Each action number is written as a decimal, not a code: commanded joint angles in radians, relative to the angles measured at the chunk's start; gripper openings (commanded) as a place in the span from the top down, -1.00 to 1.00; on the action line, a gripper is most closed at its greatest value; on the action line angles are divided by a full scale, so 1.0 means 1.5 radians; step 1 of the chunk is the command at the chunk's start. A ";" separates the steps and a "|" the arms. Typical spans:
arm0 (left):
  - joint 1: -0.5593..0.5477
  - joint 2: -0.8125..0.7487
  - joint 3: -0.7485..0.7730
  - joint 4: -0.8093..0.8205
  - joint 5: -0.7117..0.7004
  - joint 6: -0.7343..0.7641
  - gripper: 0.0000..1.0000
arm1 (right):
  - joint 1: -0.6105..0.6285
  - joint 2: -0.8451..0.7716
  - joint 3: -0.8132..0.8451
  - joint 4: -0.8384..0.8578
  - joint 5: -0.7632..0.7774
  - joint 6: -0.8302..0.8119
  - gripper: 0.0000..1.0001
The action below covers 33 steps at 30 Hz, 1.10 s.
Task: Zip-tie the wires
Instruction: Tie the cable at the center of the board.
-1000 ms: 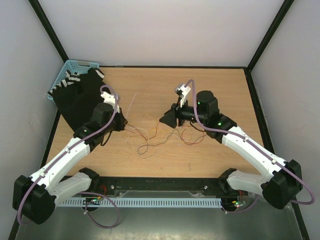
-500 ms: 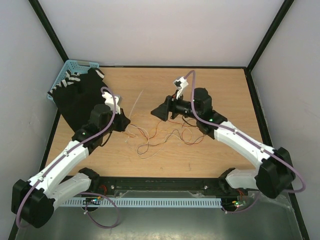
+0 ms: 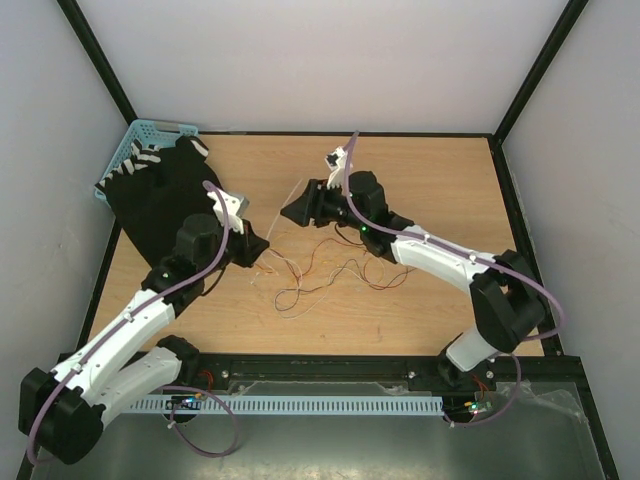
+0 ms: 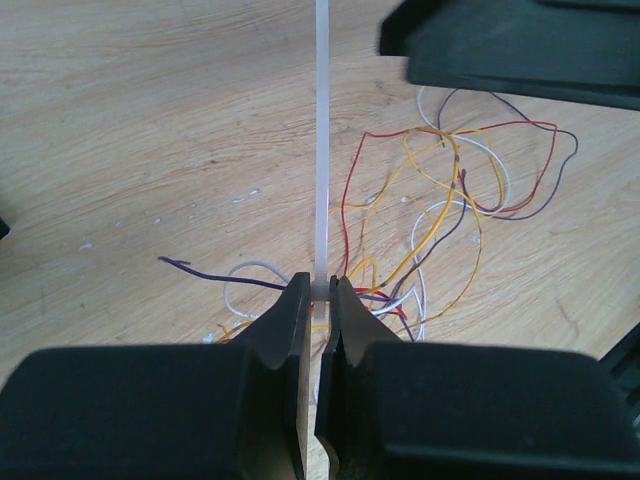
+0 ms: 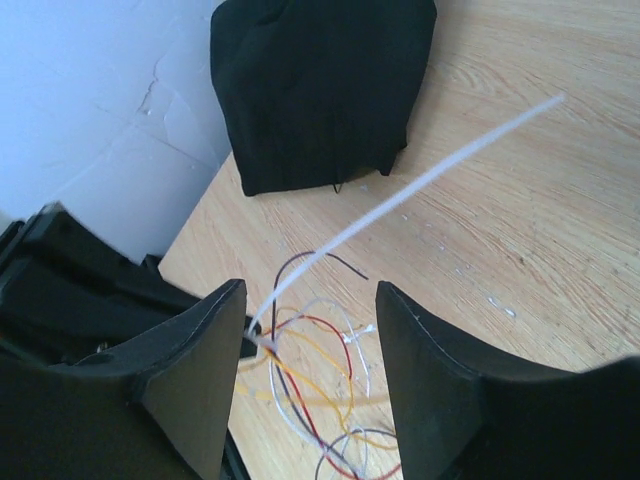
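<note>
The left end effector (image 4: 320, 292) is pinching the zip tie (image 4: 322, 150) near one end, with its two fingers squeezed tight on the pale strip. The strip is sticking straight out over the bench (image 3: 450, 180), away from the fingers. The wires (image 3: 322, 272) are lying in a loose, curly heap on the wood, right beside the left fingers. The right end effector (image 5: 310, 295) is hanging near the far part of the strip with its fingers spread wide, holding nothing. A black cloth (image 3: 160, 195) is lying at the left, beside a blue basket (image 3: 135, 140).
</note>
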 commanded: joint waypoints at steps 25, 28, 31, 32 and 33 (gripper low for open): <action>-0.029 0.007 -0.024 0.048 0.003 0.025 1.00 | 0.032 0.095 0.186 -0.094 -0.031 -0.071 1.00; -0.034 0.009 -0.039 0.053 -0.002 0.019 1.00 | 0.024 0.110 0.232 -0.133 -0.037 -0.093 1.00; -0.039 0.012 -0.052 0.058 -0.009 0.012 1.00 | 0.020 0.122 0.263 -0.153 -0.044 -0.103 1.00; -0.042 0.014 -0.055 0.060 -0.009 0.011 1.00 | 0.019 0.123 0.269 -0.156 -0.045 -0.106 1.00; -0.043 0.015 -0.058 0.062 -0.009 0.010 1.00 | 0.018 0.126 0.275 -0.160 -0.044 -0.107 1.00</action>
